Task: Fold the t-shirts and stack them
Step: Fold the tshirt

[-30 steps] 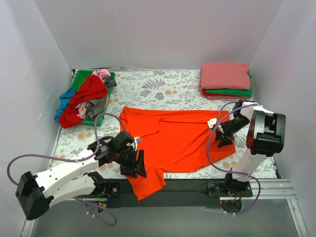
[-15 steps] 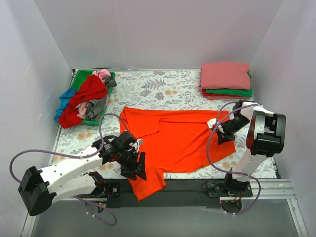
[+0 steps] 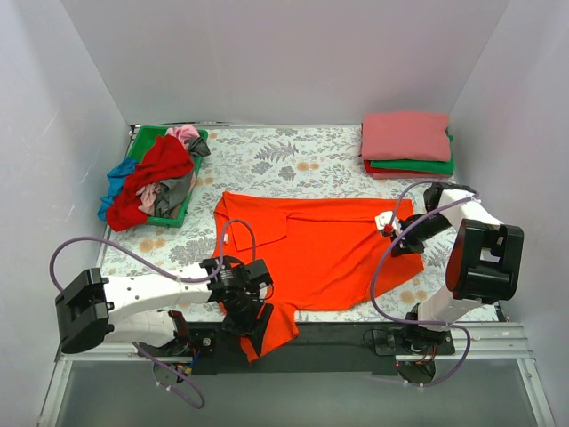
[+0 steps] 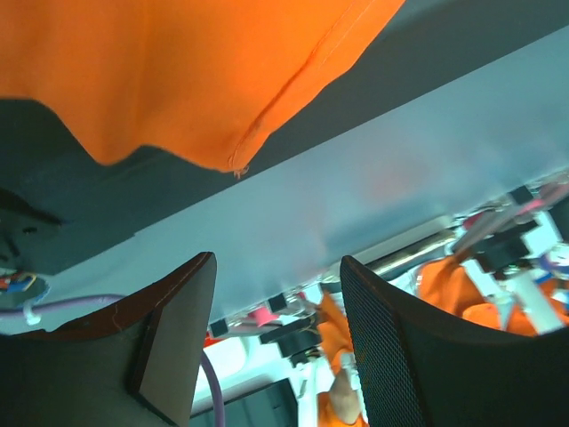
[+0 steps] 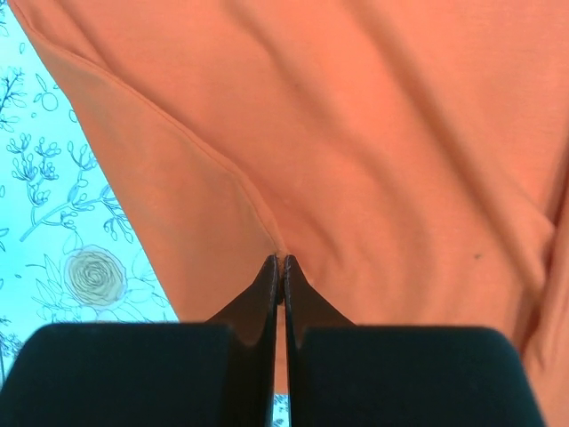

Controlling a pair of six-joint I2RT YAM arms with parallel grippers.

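Up front, the left gripper (image 4: 277, 263) is partly open and empty, by a corner of the orange shirt (image 3: 329, 249) that hangs off the table (image 3: 267, 153). The orange shirt lies flat in the middle, not folded yet, with the right gripper (image 5: 281, 267) pinching a fold at its side. At the back, some folded shirts (image 3: 406, 138) are stacked, but a pile (image 3: 158, 173) waits in the green tray (image 3: 140, 135).
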